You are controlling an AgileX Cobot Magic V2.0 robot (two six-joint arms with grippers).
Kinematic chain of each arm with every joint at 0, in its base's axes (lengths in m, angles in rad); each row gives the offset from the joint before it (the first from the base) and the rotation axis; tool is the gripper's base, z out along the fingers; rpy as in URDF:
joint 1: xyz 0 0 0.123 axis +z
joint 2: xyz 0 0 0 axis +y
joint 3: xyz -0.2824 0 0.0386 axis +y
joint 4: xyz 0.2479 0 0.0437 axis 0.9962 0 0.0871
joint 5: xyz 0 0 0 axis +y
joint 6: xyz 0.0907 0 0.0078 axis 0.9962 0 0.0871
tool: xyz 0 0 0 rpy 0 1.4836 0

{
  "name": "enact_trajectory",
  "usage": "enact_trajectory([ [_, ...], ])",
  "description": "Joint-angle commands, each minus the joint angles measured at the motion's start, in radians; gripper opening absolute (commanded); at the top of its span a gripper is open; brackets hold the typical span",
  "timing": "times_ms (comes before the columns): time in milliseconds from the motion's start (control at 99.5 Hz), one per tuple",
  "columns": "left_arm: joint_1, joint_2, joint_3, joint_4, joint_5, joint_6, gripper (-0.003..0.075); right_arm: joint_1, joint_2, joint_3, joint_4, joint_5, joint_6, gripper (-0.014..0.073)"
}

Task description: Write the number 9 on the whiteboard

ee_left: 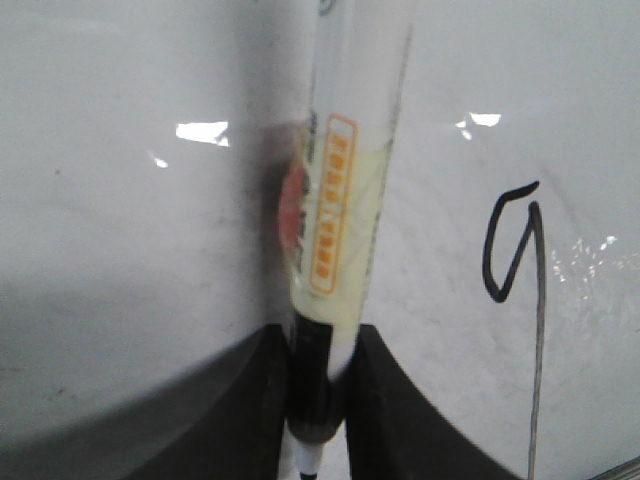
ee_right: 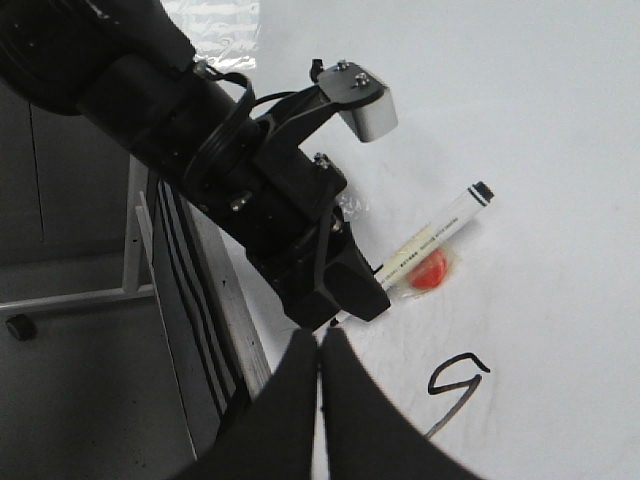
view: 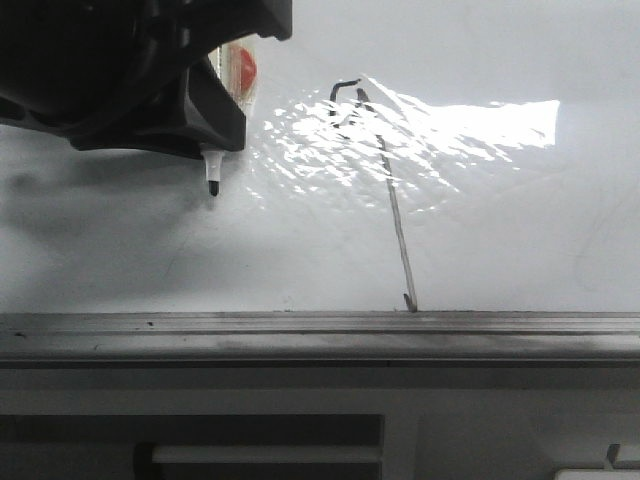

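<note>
- Left gripper (view: 212,150): matte black plastic, blocky wedge shape, upper left of the front frame. Closed on a marker (ee_left: 345,200); in the left wrist view the two curved black fingers (ee_left: 255,400) pinch the barrel from both sides.
- Marker: slim white cylinder, cream label with orange print, black band near the nib. A red-orange round blob (ee_right: 430,272) sits at the barrel; can't tell what it is. Black nib points down, just off the whiteboard (view: 520,230) or barely on it; can't tell which.
- Number 9 (view: 385,190): thin black ink, upper centre of the front frame, right of the marker tip and well apart from it. Small open hooked loop on top, long straight slanted stroke down to the rail, tiny hook at the end.
- Right gripper (ee_right: 320,345): smooth black fingers, tips pressed together, holding nothing; bottom centre of the right wrist view.
- Surface: whiteboard is glossy white, film wrinkled where a bright glare patch falls at upper centre-right. Faint grey smudges at left.
- Grey metal edge rail (view: 320,330) runs across the lower frame, scuffed. Below it a dark grey panel (view: 200,440) with slots.
- Room: dark floor, light metal frame leg (ee_right: 130,250), caster (ee_right: 15,326) at left of the right wrist view.
</note>
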Motion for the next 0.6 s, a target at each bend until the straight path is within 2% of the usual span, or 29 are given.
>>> enact_trajectory([
  [0, 0.034, -0.008, -0.023, -0.010, -0.040, -0.009, -0.0020, -0.006, 0.005, -0.033, -0.015, -0.089, 0.002, -0.0041],
  [211, 0.034, -0.008, -0.023, -0.010, -0.042, -0.007, -0.0019, -0.015, 0.005, -0.033, -0.015, -0.090, 0.002, -0.0041],
  [271, 0.034, -0.008, -0.023, -0.010, -0.042, -0.007, 0.0001, -0.024, 0.005, -0.033, -0.015, -0.090, 0.002, -0.0041],
  [342, 0.034, -0.008, -0.023, -0.010, -0.049, -0.007, 0.0078, -0.030, 0.005, -0.033, -0.015, -0.090, 0.002, -0.0041],
  [472, 0.034, -0.008, -0.023, -0.010, -0.067, -0.007, 0.0290, -0.034, 0.005, -0.033, -0.015, -0.090, 0.017, -0.0041],
  [533, 0.034, -0.008, -0.023, -0.010, -0.069, -0.007, 0.0339, -0.034, 0.005, -0.033, -0.015, -0.090, 0.027, -0.0041],
  [593, 0.034, -0.008, -0.023, -0.010, -0.071, -0.007, 0.0349, -0.034, 0.005, -0.033, -0.015, -0.090, 0.030, -0.0041],
])
